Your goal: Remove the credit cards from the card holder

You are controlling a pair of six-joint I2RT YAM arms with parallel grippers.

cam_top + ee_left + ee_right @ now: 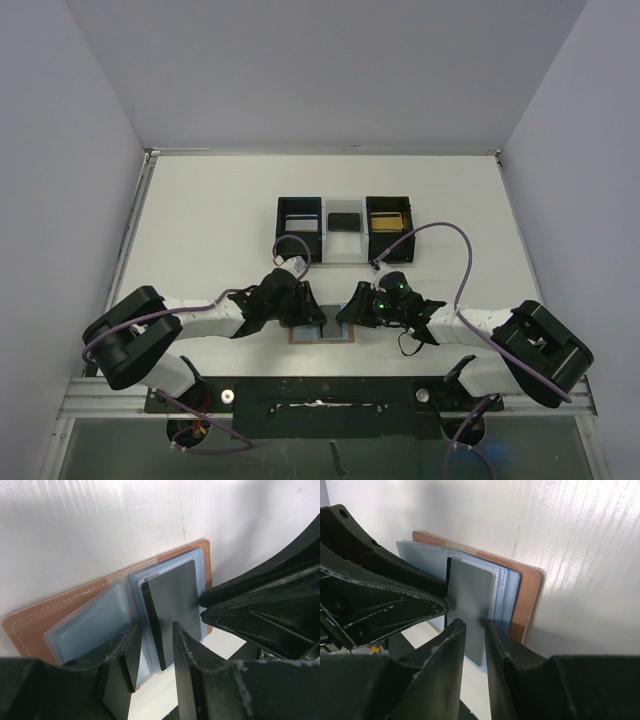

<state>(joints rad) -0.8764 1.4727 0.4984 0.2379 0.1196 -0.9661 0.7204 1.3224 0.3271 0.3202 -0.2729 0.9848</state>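
Lying open on the white table [200,220] at its near edge, between the two arms, the card holder [335,335] shows a tan-brown leather cover [35,625] with pale stitching along its rim and a fan of clear light-blue pocket leaves [90,625] inside. One flat grey card [175,600] stands partly out of those leaves, its face plain and matte, with a dark edge beside it.

The right gripper [474,625] has its jaws drawn narrow onto the grey card's edge – both fingers [452,635] stand apart over it, not pressing the card. The left gripper [156,626] sits at the holder's other half with its jaws slightly parted and a blue leaf standing between them; whether it actually pinches that leaf cannot be told.

Farther back on the table, well apart from the holder, a three-compartment tray [284,245] holds a silver card [300,222] in its left black bay, a black card [344,222] in the white middle – and a gold card [387,218] in the right black bay.
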